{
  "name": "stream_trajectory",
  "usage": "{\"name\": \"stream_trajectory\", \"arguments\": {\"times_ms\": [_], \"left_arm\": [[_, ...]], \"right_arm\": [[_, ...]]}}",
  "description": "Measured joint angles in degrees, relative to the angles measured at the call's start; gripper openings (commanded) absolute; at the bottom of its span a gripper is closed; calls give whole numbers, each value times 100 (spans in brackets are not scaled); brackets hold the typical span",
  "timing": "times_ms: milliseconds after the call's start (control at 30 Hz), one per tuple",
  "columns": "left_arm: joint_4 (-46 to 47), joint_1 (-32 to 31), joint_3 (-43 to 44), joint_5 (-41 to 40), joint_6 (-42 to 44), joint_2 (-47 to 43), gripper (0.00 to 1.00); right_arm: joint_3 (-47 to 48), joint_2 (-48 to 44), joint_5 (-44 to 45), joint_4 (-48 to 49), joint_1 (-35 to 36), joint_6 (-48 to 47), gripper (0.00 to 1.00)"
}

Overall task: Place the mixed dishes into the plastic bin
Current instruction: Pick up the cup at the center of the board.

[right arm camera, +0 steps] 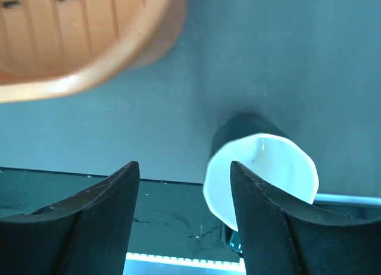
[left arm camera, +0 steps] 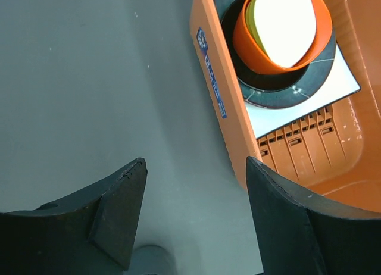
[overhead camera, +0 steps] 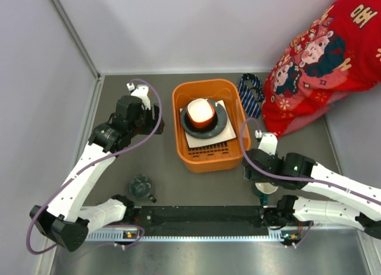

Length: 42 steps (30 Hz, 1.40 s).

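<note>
Two grippers in view, both spread with nothing clamped. The left gripper (left arm camera: 195,168) hangs over bare counter (overhead camera: 172,186), just beside the outer left wall of the plastic bin (left arm camera: 217,78); its fingers touch neither wall nor counter as far as can be seen.

The right gripper (right arm camera: 183,168) is low over the counter near the bin's near right corner. The dark teal mug (right arm camera: 268,174) stands just beside it, mouth up, white inside. One finger overlaps the mug's rim in the wrist view; whether it touches cannot be told. The mug sits on the counter, outside the bin.

Inside the bin, several dishes are stacked: white square plate (overhead camera: 205,138) on the slotted bottom, blue-grey plate (overhead camera: 219,129) on it, orange bowl (overhead camera: 200,113) on top, tilted, with a green-and-white dish inside it.

The teal cup (overhead camera: 141,186) rests on the counter, well apart from the bin, near the left arm's base.

Behind the bin's far right corner lies a striped necktie (overhead camera: 251,95). A red patterned cloth bag is at the far right.
</note>
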Motion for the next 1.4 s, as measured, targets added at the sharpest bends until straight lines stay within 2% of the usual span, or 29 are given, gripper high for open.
{"name": "stream_trajectory", "arguments": {"times_ms": [233, 400, 667, 767, 900, 1233, 1400], "left_arm": [[-85, 0, -42, -4, -90, -2, 72], [-195, 0, -63, -9, -92, -72, 72], [-424, 0, -66, -57, -96, -166, 72], [-466, 0, -85, -120, -116, -278, 72], [-564, 0, -133, -151, -162, -433, 72], [-664, 0, -162, -260, -186, -494, 72], [-651, 0, -219, -260, -186, -450, 72]], "right_arm": [[-564, -146, -24, -76, 20, 411, 55], [-870, -350, -35, -74, 22, 662, 46], [-1274, -433, -87, 103, 22, 841, 42], [-1386, -358, -140, 256, 22, 837, 34], [-1499, -216, -247, 503, 22, 776, 0], [-1327, -492, -201, 142, 24, 772, 0], [-431, -636, -63, -411, 24, 745, 0]]}}
